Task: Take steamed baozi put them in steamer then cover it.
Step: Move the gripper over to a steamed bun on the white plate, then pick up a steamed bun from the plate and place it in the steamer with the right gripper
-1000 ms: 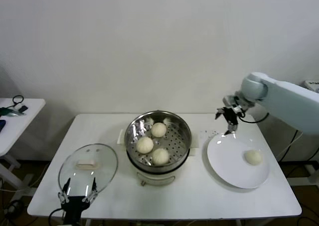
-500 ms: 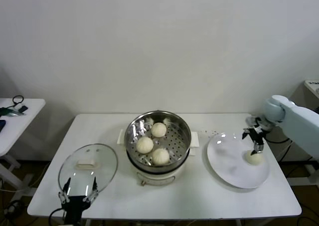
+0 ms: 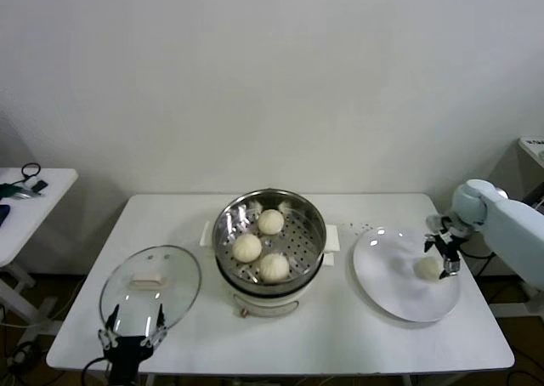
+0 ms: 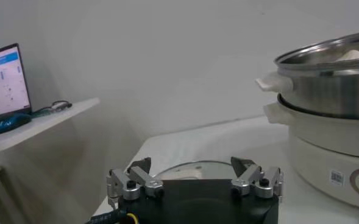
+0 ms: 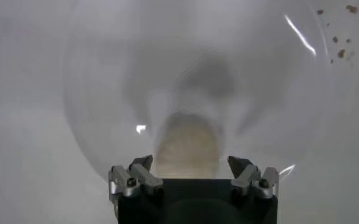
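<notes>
Right pincer (image 3: pixel 445 263) spread wide, down over the white plate (image 3: pixel 391 292) to the right of the steamer (image 3: pixel 269 241), straddling the last baozi (image 3: pixel 427 268) without pinching it. Three more baozi (image 3: pixel 247 247) sitting inside the steamer on its perforated tray. Cover (image 3: pixel 150 286) lying flat on the tabletop (image 3: pixel 340 335) left of the steamer, not on it. Left pincer (image 3: pixel 133 332) parked, spread open, at the cover's near edge.
</notes>
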Motion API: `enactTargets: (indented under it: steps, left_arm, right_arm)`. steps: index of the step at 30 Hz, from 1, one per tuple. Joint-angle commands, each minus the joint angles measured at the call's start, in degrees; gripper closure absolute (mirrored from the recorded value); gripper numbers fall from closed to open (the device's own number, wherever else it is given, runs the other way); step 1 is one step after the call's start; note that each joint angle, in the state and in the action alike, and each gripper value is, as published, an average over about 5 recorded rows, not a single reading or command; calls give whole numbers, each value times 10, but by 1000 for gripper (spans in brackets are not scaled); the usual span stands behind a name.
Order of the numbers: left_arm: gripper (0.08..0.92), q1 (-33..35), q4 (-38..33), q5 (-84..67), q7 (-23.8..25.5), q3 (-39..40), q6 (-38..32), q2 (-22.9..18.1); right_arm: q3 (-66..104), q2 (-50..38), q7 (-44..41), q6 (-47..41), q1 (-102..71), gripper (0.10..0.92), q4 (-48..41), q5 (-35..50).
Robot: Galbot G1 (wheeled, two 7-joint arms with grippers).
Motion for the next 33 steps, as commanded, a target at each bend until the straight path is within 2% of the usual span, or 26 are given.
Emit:
enactTargets:
  steps: [1, 10, 25, 29, 33]
  left_arm:
    - [177, 4, 1, 1, 0, 1, -4, -1]
    - [177, 10, 1, 1, 0, 1, -7, -5]
    - [177, 12, -1, -6, 1, 3, -8, -5]
    - [177, 11, 0, -7, 1, 4, -7, -5]
    - [177, 13, 1, -10, 1, 6, -7, -5]
  right_arm:
    - [30, 16, 10, 21, -25, 203, -26, -37]
    - [31, 27, 10, 32, -25, 203, -38, -45]
    - [12, 16, 8, 30, -12, 310, -23, -21]
    - [-22, 8, 11, 18, 20, 320, -14, 15]
    - [-89, 1, 24, -16, 87, 321, 5, 95]
